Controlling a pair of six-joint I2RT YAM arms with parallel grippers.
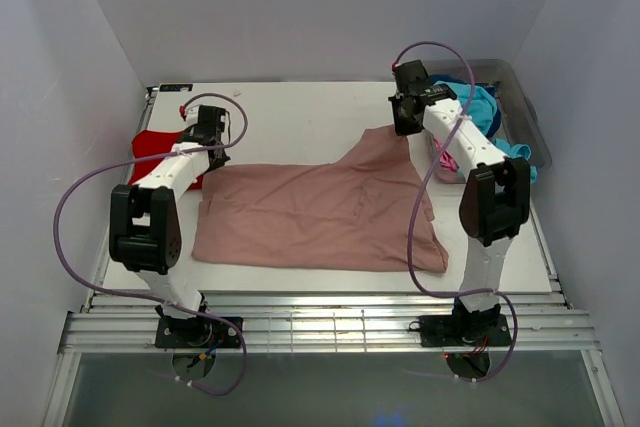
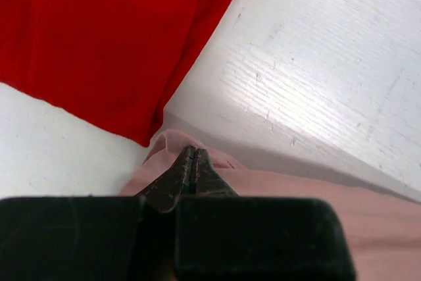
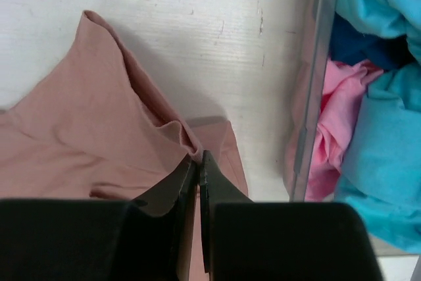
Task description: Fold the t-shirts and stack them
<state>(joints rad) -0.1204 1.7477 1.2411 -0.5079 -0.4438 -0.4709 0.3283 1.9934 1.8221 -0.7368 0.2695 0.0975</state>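
Dusty-pink tee (image 1: 320, 212) spread mostly flat at centre of counter (image 1: 300, 107). My left jaws are pinched closed on its 10 o'clock corner. My right jaws are closed on its 1 o'clock corner, cloth peaked there. Red tee (image 1: 152, 147) lies at 9 o'clock, its edge just beside the left corner. Clear bin (image 1: 522, 107) at 2 o'clock holds turquoise tee (image 1: 478, 102), bright pink tee (image 3: 335, 120) and navy tee (image 3: 358, 44), bunched.

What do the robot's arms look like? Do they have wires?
The left arm and right arm are white tubes with chunky black joints. A purple cable loops off each. The left gripper and right gripper are black, with two thin pointed fingers.
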